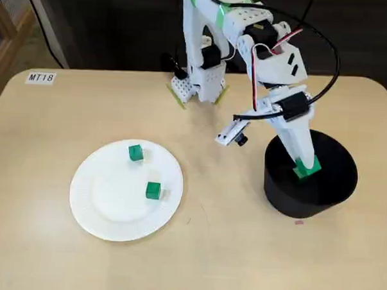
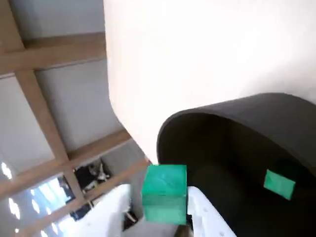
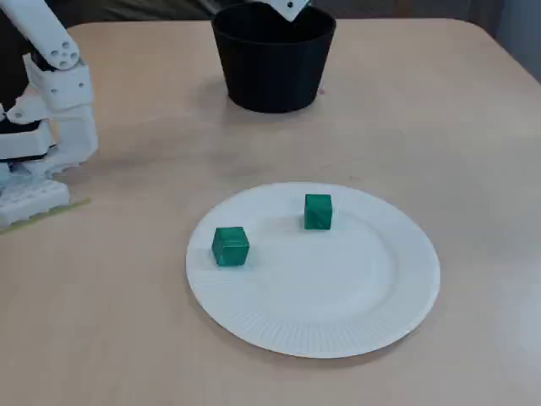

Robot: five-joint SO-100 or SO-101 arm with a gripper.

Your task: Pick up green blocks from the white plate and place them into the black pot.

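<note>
Pinched between the gripper's fingers, the held block (image 2: 164,193) fills the wrist view's foreground. The black pot (image 2: 237,116) opens just beyond it, another block (image 2: 279,183) lying inside. In a fixed view the gripper (image 1: 306,166) hangs over the pot's mouth, probably inside the rim, so release is straight down. In a fixed view, a waiting block (image 3: 229,246) and its neighbour (image 3: 318,211) sit on the white plate (image 3: 338,317), well apart from the pot.

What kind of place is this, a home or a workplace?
Probably a lab or office: a small robot arm with a green block in its gripper, and an inventory-style tag MT18 on the beige table.
</note>
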